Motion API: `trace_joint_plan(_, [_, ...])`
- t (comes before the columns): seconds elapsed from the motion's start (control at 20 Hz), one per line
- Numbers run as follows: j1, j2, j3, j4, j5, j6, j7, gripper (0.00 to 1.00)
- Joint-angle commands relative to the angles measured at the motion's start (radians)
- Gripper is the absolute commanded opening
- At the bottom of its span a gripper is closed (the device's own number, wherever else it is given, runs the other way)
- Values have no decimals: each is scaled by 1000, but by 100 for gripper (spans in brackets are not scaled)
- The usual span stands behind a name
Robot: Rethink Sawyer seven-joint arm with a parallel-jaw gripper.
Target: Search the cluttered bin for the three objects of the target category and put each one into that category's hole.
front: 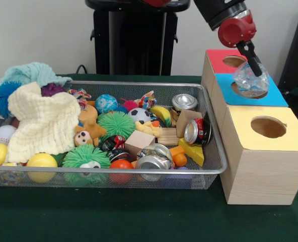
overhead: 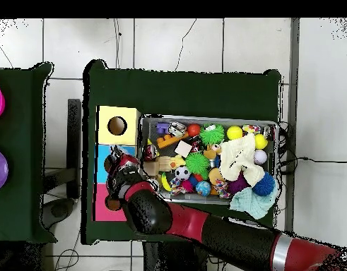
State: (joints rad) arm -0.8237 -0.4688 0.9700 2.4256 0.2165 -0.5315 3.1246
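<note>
Green table: gripper (front: pixel 255 68) holds clear ball (front: pixel 250 81) over blue hole (front: pixel 239 88).

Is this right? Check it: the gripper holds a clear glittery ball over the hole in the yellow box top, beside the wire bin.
One detail is wrong: the front view shows the gripper holding the clear glittery ball over the hole in the blue box top, not the yellow box top. The wire bin does sit beside the boxes.
</note>
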Motion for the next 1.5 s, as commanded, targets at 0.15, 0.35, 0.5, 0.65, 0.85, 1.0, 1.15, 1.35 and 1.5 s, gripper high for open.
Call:
trace_joint_plan(0.15, [-26,-58,-16,-63,67,-19,220,0])
trace_joint_plan(0.35, [-65,-147,20,3,107,76,239,0])
trace_joint_plan(0.5, [-67,-141,16,3,102,82,231,0])
trace_joint_plan(0.65, [-62,-145,19,2,107,89,238,0])
trace_joint_plan(0.85, [-64,-126,24,15,91,95,240,0])
trace_joint_plan(1.0, [-21,-71,-15,-16,83,55,230,0])
trace_joint_plan(1.15, [24,-48,-41,-43,100,24,236,0])
trace_joint_plan(1.35, [65,-57,-61,-44,124,-9,254,0])
trace_joint_plan(1.5, [60,-64,-56,-38,127,-2,256,0])
